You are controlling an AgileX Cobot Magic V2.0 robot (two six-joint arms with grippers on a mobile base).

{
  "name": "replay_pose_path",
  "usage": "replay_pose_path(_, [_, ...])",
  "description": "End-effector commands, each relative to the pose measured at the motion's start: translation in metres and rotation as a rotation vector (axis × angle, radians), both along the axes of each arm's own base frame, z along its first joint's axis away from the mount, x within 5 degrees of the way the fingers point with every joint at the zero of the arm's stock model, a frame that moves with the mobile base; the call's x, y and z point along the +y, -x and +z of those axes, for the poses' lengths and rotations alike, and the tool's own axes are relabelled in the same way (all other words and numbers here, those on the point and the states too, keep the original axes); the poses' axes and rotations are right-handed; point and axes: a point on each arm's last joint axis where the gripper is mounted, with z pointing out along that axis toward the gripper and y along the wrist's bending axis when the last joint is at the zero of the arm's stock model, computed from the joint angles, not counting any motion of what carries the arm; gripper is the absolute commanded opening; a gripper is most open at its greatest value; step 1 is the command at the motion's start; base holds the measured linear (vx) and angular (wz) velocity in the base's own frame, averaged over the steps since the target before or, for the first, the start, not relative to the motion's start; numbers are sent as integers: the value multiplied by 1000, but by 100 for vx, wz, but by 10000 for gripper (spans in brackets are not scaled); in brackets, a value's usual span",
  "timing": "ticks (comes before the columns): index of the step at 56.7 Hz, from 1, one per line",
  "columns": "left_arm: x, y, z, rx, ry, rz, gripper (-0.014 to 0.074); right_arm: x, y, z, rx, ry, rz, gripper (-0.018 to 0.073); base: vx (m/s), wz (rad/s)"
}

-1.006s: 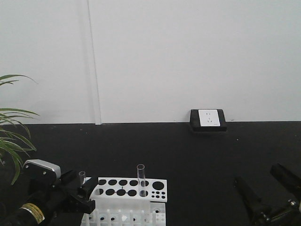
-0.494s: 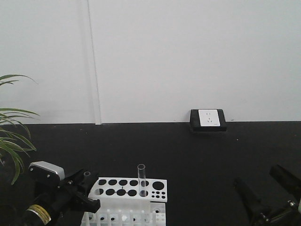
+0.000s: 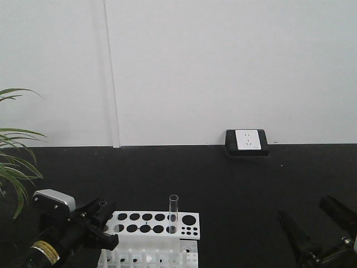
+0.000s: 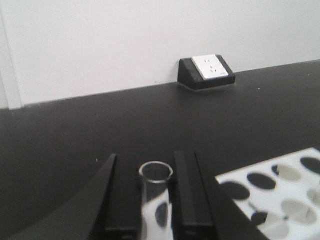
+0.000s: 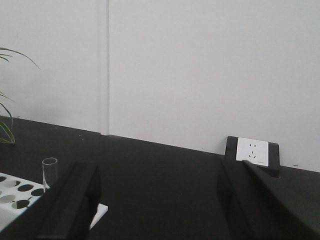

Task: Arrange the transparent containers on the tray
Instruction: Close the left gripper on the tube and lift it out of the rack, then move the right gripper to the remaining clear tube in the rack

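The left hand (image 3: 102, 211) clamps a test tube (image 4: 155, 200) in the rack (image 3: 150, 222); right hand (image 5: 157, 200) gapes.

Plain white painted wall (image 3: 223, 67) filling the upper half, under soft, even light. Thin pale vertical strip (image 3: 110, 72) running down the wall left of centre to its bottom edge. Matte black flat surface (image 3: 223, 173) below, meeting the wall in a straight horizontal line. Black wedge-shaped block with a white socket plate (image 3: 247, 142) on that surface right of centre, set against the wall. Long narrow green plant leaves (image 3: 14, 162) arching in from the left edge.
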Motion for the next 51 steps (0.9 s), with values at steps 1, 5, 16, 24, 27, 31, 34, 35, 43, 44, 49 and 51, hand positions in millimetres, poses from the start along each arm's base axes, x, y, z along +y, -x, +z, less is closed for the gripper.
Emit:
replay_pose_path(1, [-1,5,54,-197,70,-5,-6,1,-1,18,-116,-27,7,536,0,0])
replay_pose_path(5, [1,12,75,-231,71,0,-6,1,-1,18,-114,-32,8,536,0,0])
replay_pose_path(16, [9,42,134,-327,67,16,-3,3,0,18,-123,-3,31,536,0,0])
replay_pose_path(24, [15,65,172,-353,28,31,-3,7,2,17,-116,23,81,536,0,0])
replay_pose_path(27, [16,70,184,-332,-21,36,-3,10,1,15,-101,24,105,536,0,0])
replay_pose_path(31, [19,81,200,-312,-94,45,-3,14,-2,13,-87,45,141,536,0,0])
replay_pose_path(34, [22,88,209,-296,-91,55,-3,19,-8,12,-76,60,168,533,0,0])
replay_pose_path(35, [23,90,211,-289,-76,58,-3,21,-10,13,-78,70,180,533,0,0])
replay_pose_path(43, [31,110,223,-249,-49,88,-3,38,-35,9,-31,109,286,533,0,0])
replay_pose_path(44, [31,112,224,-245,-52,93,-3,41,-39,6,-14,110,303,533,0,0])
replay_pose_path(49, [34,118,226,-234,-57,108,-3,53,-57,-2,9,94,381,533,0,0])
replay_pose_path(51, [34,119,226,-230,-58,110,-3,58,-63,-5,10,88,413,533,0,0])
